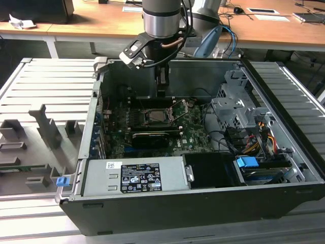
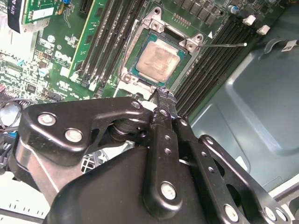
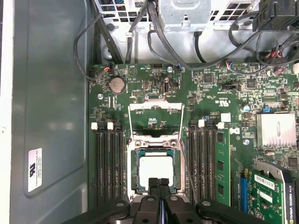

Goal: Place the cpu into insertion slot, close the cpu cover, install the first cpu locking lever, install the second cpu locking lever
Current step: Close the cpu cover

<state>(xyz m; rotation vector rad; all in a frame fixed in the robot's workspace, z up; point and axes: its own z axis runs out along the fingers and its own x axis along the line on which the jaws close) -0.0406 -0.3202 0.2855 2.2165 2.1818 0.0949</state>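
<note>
The cpu (image 3: pixel 155 170) is seen lying flat in the insertion slot (image 3: pixel 134 161) on the green motherboard (image 3: pixel 205 93), metal top upward. Being square, it has no long axis to speak of. Its edges are set parallel to the socket walls and to the memory slots (image 3: pixel 108 168) on either side, and no tilt can be made out. The cpu cover (image 3: pixel 155 107) appears to be swung open beyond the far edge of the socket, its frame reaching away from the chip along the line of the memory slots. The jaws of the gripper (image 3: pixel 158 183) are brought together with nothing held between them and are poised over the near edge of the socket. In the exterior view they are seen well above the board. A thin locking lever (image 2: pixel 224 45) is seen sticking out sideways from the socket. Harm is judged most likely if the cover is pushed off-centre by the narrow closed tips, so that the chip is scraped or shifted. The springy lever wire could also slip off the tips and snap back.
</note>
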